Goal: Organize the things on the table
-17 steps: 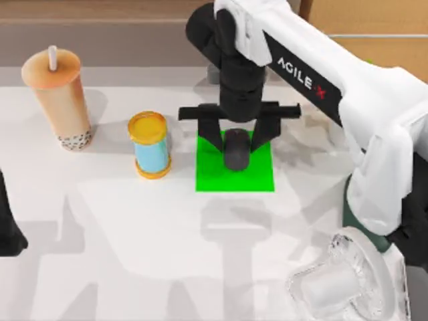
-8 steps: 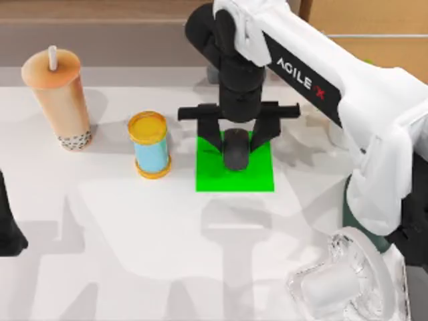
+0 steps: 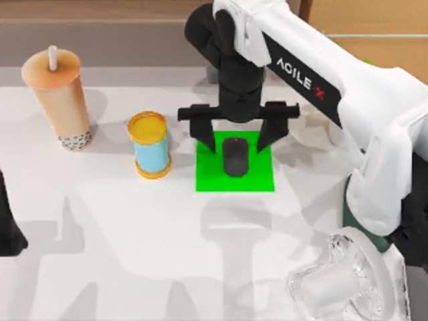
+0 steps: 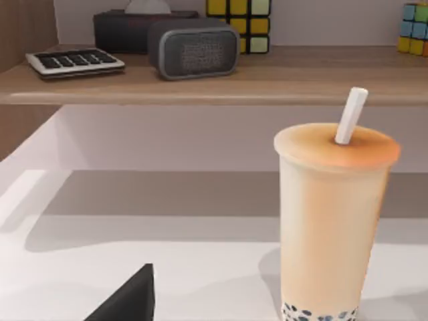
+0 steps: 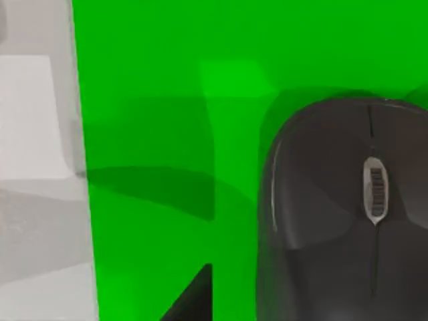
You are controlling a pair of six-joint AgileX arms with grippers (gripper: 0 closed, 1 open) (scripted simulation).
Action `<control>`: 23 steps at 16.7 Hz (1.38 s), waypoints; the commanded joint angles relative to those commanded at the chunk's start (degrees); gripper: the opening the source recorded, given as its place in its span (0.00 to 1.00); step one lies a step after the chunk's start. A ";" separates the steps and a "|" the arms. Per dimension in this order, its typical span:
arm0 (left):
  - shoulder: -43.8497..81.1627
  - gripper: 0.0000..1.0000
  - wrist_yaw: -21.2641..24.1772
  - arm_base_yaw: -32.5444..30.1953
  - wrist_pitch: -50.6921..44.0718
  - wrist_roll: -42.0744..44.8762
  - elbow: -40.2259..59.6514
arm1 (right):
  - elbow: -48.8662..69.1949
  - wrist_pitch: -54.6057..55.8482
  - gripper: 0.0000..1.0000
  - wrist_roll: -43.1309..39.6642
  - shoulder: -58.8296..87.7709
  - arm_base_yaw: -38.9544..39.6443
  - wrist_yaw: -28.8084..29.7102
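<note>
While upright on the green patch (image 3: 210,177), mouse (image 3: 235,156) points away.

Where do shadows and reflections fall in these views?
Top view: soft grey arm shadows streak the glossy table; the open right gripper shades the green patch behind the mouse. Right wrist view: dark finger shadows cross the patch beside the mouse. Left wrist view: the shelf throws a grey band behind the cup.

The white AgileX right arm reaches in from the top view's right, its black two-finger right gripper (image 3: 238,142) pointing down with fingers (image 3: 206,139) spread wide apart. The left arm sits parked at the left edge.
</note>
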 joint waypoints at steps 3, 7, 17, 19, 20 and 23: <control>0.00 1.00 0.00 0.00 0.00 0.00 0.00 | 0.00 0.00 1.00 0.00 0.00 0.00 0.00; 0.00 1.00 0.00 0.00 0.00 0.00 0.00 | 0.00 0.00 1.00 0.00 0.00 0.00 0.00; 0.00 1.00 0.00 0.00 0.00 0.00 0.00 | -5.42 4.85 1.00 -2.23 -13.39 -2.76 0.93; 0.00 1.00 0.00 0.00 0.00 0.00 0.00 | -8.81 7.16 1.00 -3.53 -19.61 -4.28 1.07; 0.00 1.00 0.00 0.00 0.00 0.00 0.00 | -11.06 8.35 1.00 -4.18 -22.86 -5.15 1.07; 0.00 1.00 0.00 0.00 0.00 0.00 0.00 | -20.62 11.48 1.00 -5.92 -33.18 -8.01 0.86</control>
